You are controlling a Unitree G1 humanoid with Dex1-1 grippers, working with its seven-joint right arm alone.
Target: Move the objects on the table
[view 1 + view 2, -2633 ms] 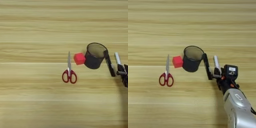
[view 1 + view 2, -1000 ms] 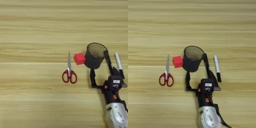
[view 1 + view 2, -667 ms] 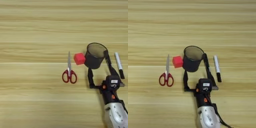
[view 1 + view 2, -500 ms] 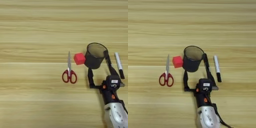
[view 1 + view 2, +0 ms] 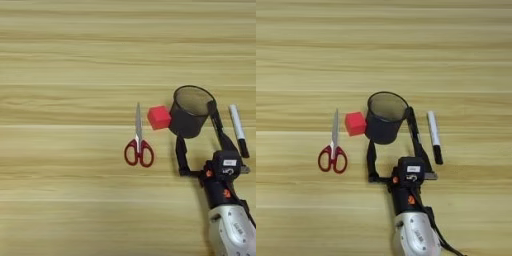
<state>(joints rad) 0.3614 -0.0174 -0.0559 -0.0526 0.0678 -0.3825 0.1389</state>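
Observation:
A round black wire-mesh pen cup (image 5: 385,121) stands upright on the wooden table (image 5: 301,55), right of centre. A slim grey-white marker (image 5: 432,131) with a black cap lies flat just right of it, cap toward me. My right gripper (image 5: 390,126) comes up from the bottom edge and is open. Its left finger (image 5: 371,159) lies by the cup's near left side. The right finger (image 5: 415,134) ends short of the cup, over a separate black object that leans at the cup's right wall. In the left eye view the cup (image 5: 190,112), marker (image 5: 237,127) and gripper (image 5: 196,123) stand likewise.
A red cube (image 5: 355,123) sits against the cup's left side. Red-handled scissors (image 5: 333,149) lie further left, blades pointing away. My silver forearm (image 5: 413,235) fills the bottom centre-right.
Since 2.6 s ago my gripper let go of the marker and moved left to stand astride the cup. In the last half second it has barely moved. The marker lies free.

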